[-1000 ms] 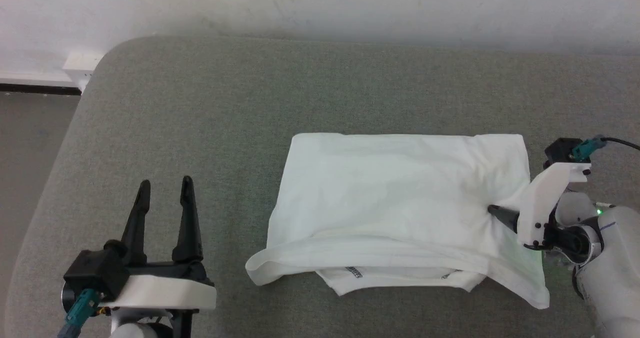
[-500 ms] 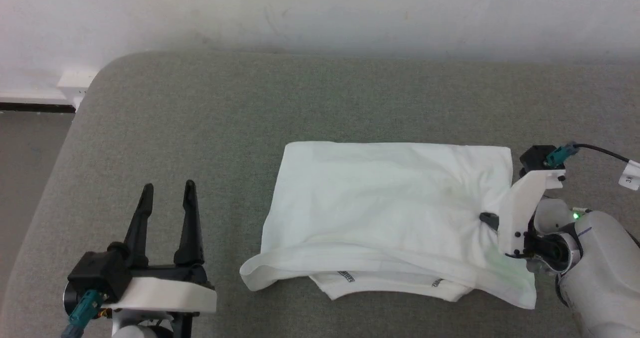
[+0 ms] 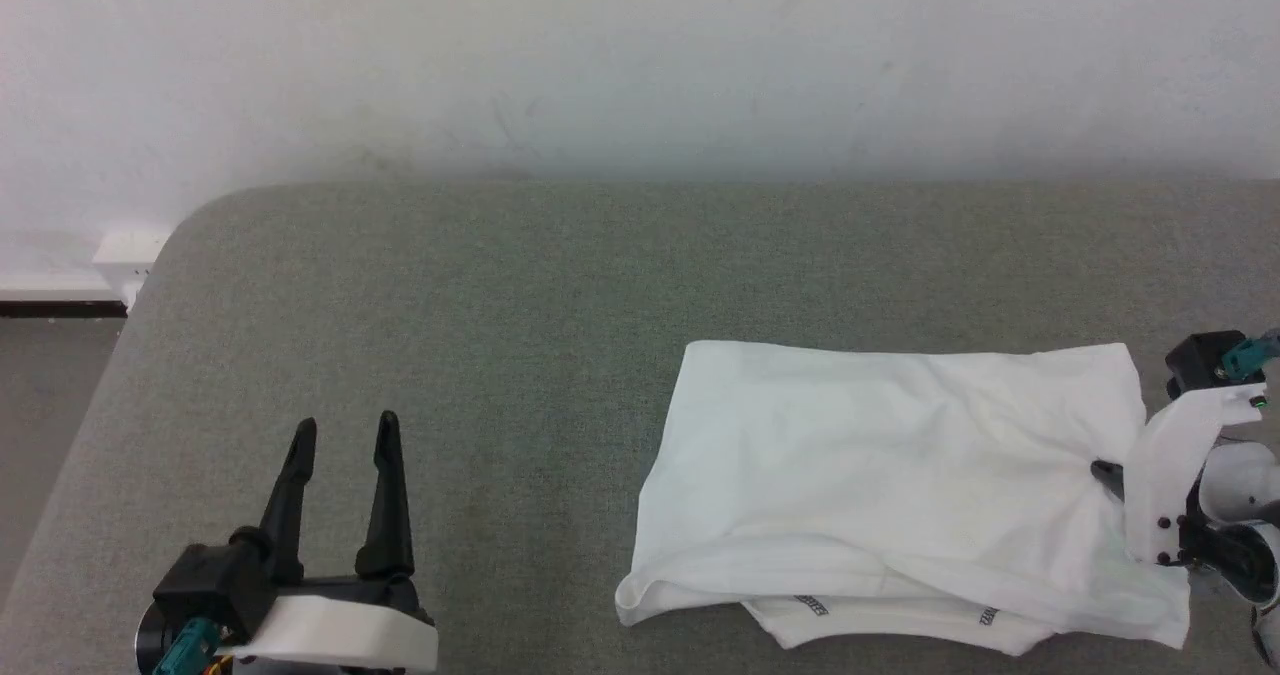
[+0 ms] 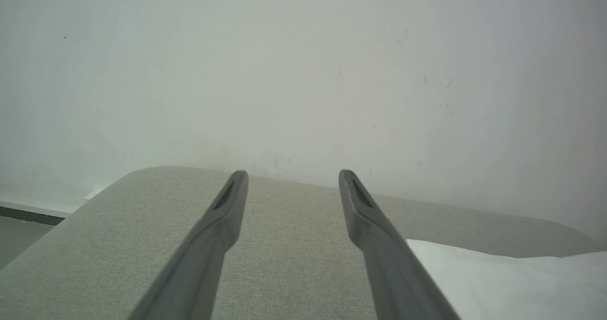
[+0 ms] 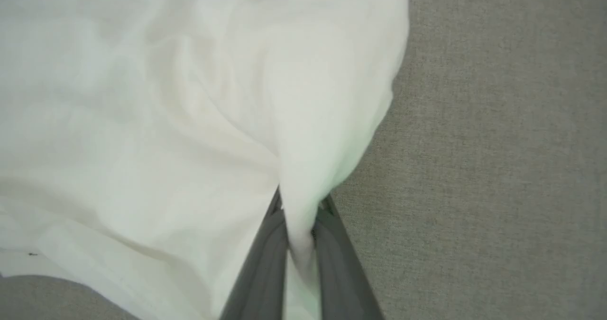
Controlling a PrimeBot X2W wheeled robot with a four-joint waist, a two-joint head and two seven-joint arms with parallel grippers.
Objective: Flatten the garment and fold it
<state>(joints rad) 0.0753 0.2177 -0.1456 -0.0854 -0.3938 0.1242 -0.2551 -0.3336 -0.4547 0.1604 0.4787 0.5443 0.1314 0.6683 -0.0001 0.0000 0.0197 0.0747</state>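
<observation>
The white garment [image 3: 900, 485] lies folded in a rough rectangle on the grey padded table [image 3: 480, 315], at the right of the head view. Grey zigzag stitching shows on the lower layer along its near edge. My right gripper [image 3: 1105, 472] is shut on a fold of cloth at the garment's right edge. In the right wrist view the garment [image 5: 166, 121] bunches into a ridge pinched between the fingers of my right gripper [image 5: 298, 201]. My left gripper [image 3: 345, 430] stands open over bare table at the lower left, apart from the garment [image 4: 502, 282], and the left gripper [image 4: 291, 175] holds nothing.
A white wall [image 3: 640, 55] rises behind the table. The table's rounded left corner [image 3: 190, 225] borders a strip of floor and a baseboard [image 3: 60, 305]. Bare grey surface spreads to the left of and beyond the garment.
The head camera has tilted up, so the whole scene sits lower, and the garment has moved further right. The right gripper keeps its hold on the garment's right edge. The left gripper stays open.
</observation>
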